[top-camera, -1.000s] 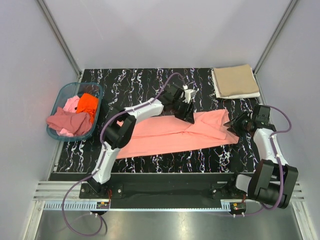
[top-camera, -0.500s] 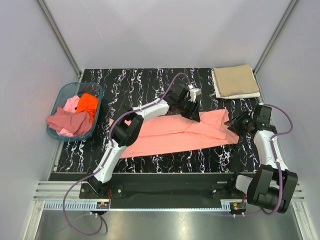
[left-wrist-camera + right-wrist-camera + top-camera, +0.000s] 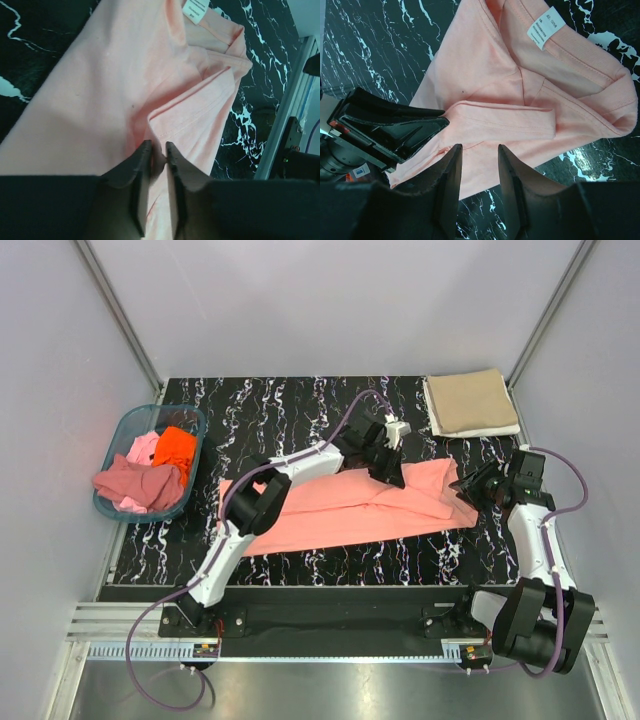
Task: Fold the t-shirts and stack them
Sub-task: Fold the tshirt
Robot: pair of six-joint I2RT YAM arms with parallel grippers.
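Salmon shirt (image 3: 350,505), part-folded on the table (image 3: 290,400), is pinched in our left gripper (image 3: 157,150), our right gripper (image 3: 477,150) narrowly parted above its collar; we judge one tan shirt (image 3: 470,402) done beyond it, several waiting in the basket (image 3: 160,408).

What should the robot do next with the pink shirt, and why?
Probably lower the right fingers and close them on the salmon-pink t-shirt just below them. They are open above the cloth near its collar end, while the left fingers are pinched shut on a fold further in. With both spots held, the arms could likely lift and fold it.
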